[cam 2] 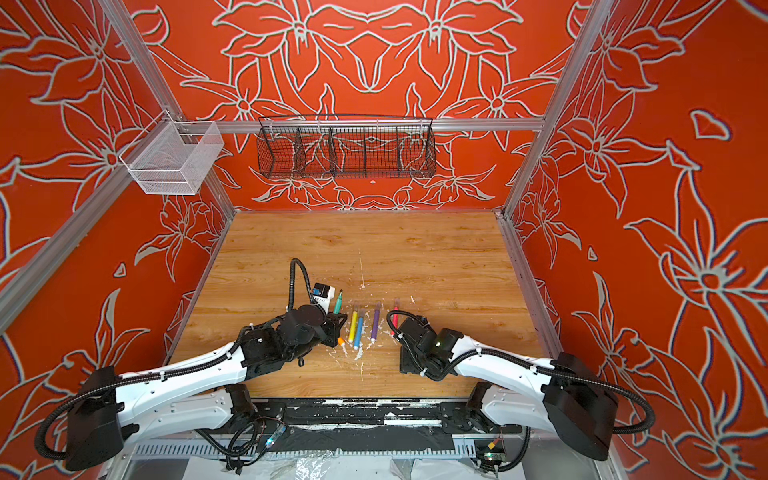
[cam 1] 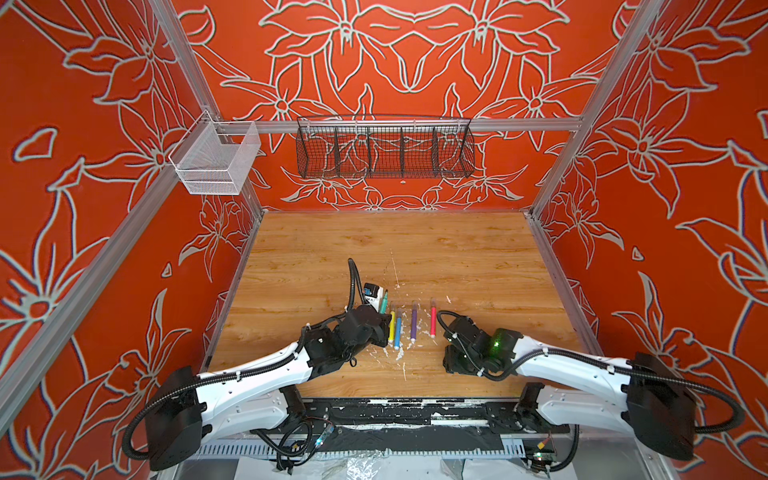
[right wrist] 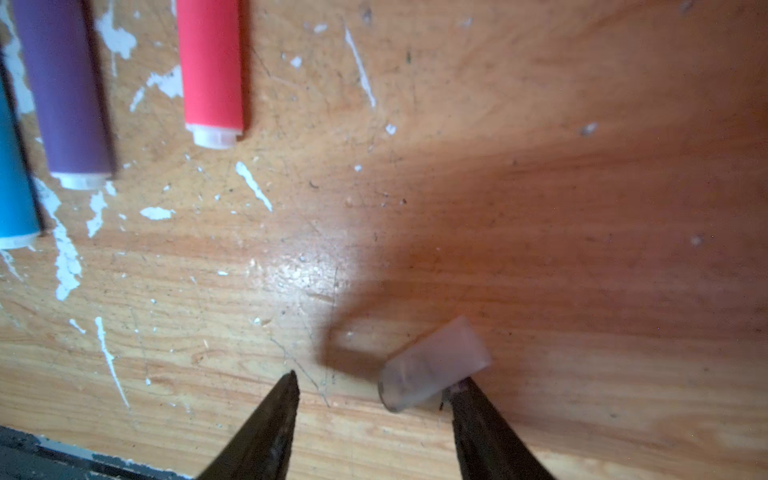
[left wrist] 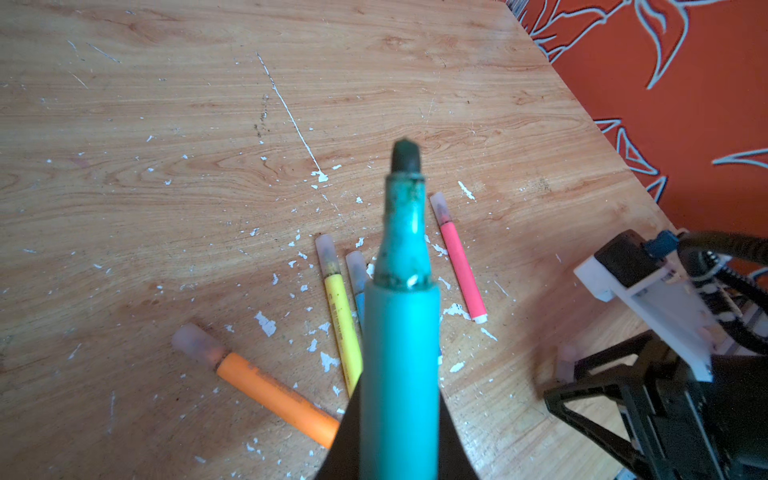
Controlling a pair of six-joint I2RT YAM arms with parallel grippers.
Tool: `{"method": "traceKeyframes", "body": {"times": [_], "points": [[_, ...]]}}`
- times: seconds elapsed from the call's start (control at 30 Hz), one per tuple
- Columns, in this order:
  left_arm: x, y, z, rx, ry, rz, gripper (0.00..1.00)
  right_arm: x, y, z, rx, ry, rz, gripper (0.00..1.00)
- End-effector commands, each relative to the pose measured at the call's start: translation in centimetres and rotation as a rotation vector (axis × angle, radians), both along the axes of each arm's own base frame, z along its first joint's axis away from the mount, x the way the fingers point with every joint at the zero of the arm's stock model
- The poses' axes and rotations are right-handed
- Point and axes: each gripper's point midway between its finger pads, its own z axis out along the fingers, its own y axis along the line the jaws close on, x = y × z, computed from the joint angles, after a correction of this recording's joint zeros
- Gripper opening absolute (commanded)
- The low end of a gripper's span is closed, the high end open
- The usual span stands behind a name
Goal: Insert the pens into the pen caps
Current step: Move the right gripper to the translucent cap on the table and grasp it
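Wooden tabletop point(cam 1: 457, 257) carries five capped pens point(cam 2: 376, 322) between the arms: orange point(left wrist: 274, 395), yellow point(left wrist: 343, 328), blue point(right wrist: 14, 174), purple point(right wrist: 62, 91), pink point(left wrist: 459, 266). Left gripper point(left wrist: 397, 419) is clamped on the uncapped green pen point(left wrist: 401, 332), largely masking the purple one in its wrist view. Right gripper point(right wrist: 376, 380) has its jaws apart, with a loose pen cap point(right wrist: 436, 363) just beside one fingertip point(right wrist: 469, 399).
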Motion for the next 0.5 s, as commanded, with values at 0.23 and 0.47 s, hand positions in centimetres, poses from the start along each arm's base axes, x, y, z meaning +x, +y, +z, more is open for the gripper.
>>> {"method": "traceKeyframes", "body": {"times": [0.23,0.47], "points": [[0.1,0.5,0.1,0.002,-0.005,0.016,0.0,1.3,-1.4,-0.6,-0.099,-0.04,-0.011,0.49],[-0.1,0.2,0.3,-0.016,-0.006,-0.002,0.0,1.0,-2.1,-0.9,-0.136,-0.018,-0.011,0.32]]}}
